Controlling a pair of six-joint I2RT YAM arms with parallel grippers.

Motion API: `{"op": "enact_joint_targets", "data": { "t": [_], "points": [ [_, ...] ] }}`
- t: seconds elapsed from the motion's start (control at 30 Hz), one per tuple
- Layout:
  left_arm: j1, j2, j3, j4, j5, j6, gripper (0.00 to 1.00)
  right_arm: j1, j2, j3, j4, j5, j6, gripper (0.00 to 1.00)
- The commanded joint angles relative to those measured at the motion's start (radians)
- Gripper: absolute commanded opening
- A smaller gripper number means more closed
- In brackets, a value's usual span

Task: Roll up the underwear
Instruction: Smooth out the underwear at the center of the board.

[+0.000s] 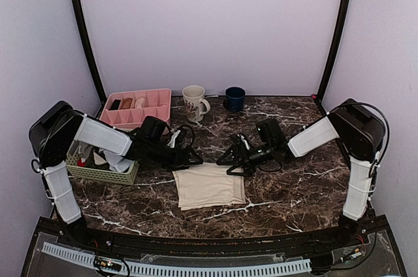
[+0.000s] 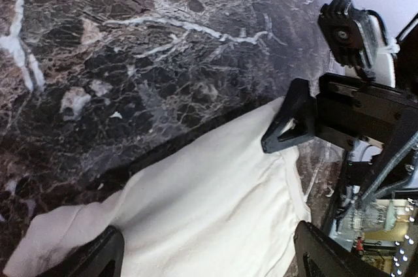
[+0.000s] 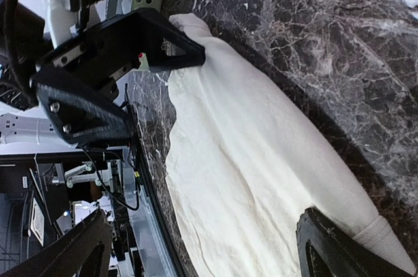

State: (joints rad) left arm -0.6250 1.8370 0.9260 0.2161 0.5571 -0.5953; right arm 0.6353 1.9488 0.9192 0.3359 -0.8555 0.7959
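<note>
A dark brown marble-patterned worktop [image 1: 294, 192] with white veins is seen, closed in by pale lilac walls [image 1: 209, 22] at the back and both sides. Two black poles [image 1: 85, 35] are set in the rear corners. The scene is lit softly and evenly.

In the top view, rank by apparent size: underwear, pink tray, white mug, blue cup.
1. underwear and pink tray: too close to rank, and the tray sits farther from the camera.
2. white mug
3. blue cup, smallest.
</note>
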Motion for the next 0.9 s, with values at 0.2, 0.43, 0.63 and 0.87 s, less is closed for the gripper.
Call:
{"op": "enact_joint_targets", "data": {
  "t": [0.2, 0.43, 0.63, 0.87],
  "points": [
    [0.078, -0.007, -0.058, -0.021, 0.049, 0.043, 0.93, -0.051, -0.031, -0.072, -0.035, -0.013, -0.046, 0.95],
    [0.033, -0.176, -0.052, -0.011, 0.101, 0.148, 0.91, -0.044, -0.167, -0.041, -0.064, -0.060, -0.034, 0.93],
    [0.016, -0.116, 0.011, -0.041, 0.021, 0.158, 0.89, -0.040, -0.104, 0.017, -0.070, -0.060, -0.034, 0.87],
    [0.026, 0.020, 0.057, -0.121, -0.053, 0.158, 0.87, -0.043, 0.026, 0.086, -0.189, -0.030, -0.151, 0.83]
  ]
}}
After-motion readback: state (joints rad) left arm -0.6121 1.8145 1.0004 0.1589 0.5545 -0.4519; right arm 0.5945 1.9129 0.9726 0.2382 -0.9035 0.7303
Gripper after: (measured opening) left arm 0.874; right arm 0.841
